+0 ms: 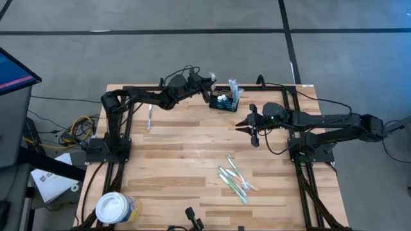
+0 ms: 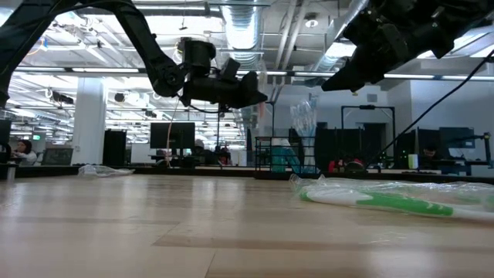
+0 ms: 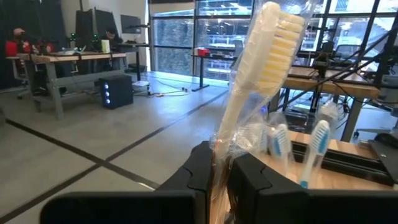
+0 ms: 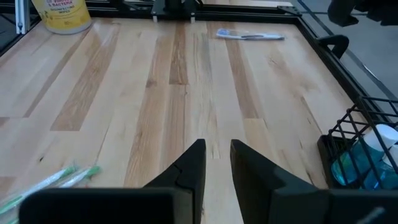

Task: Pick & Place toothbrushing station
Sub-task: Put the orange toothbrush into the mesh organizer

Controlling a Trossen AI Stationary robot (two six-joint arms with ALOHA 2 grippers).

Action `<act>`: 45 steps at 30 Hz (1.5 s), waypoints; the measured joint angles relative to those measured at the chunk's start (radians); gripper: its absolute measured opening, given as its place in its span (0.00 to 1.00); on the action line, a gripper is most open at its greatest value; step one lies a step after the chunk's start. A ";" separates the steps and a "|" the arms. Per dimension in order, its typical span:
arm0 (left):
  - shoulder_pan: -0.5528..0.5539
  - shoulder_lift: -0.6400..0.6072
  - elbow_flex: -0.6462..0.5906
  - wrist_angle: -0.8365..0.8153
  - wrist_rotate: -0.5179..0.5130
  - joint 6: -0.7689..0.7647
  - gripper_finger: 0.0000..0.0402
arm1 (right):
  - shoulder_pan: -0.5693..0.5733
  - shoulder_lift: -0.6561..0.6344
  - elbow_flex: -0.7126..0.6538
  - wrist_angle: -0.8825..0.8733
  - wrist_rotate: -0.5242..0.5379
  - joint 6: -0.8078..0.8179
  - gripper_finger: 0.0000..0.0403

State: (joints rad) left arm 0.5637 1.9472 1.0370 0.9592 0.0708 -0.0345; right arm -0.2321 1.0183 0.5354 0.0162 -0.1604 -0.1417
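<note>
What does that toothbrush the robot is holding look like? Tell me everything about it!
The toothbrush is cream-white with pale yellow bristles, and it is sealed in a crinkly clear plastic wrapper. The left gripper is shut on its handle, so it sticks up at a slant, bristle end on top. It is up in the air near the far edge of the table, close to the black wire-mesh caddy, which already holds other wrapped brushes. Only the gripper's fingers touch it.

Left pincer (image 1: 210, 78) clamped, right pincer (image 1: 243, 124) parted.
</note>
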 joint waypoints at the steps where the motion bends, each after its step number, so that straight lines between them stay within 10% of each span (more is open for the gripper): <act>1: 0.000 0.000 0.000 0.000 0.000 0.000 0.05 | 0.000 0.000 0.000 0.000 0.000 0.000 0.16; 45: 0.001 0.100 0.004 0.028 0.008 -0.086 0.05 | 0.001 0.000 0.001 -0.001 0.000 0.000 0.16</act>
State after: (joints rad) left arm 0.5647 2.0476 1.0409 0.9873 0.0788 -0.1207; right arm -0.2314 1.0187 0.5362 0.0151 -0.1600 -0.1417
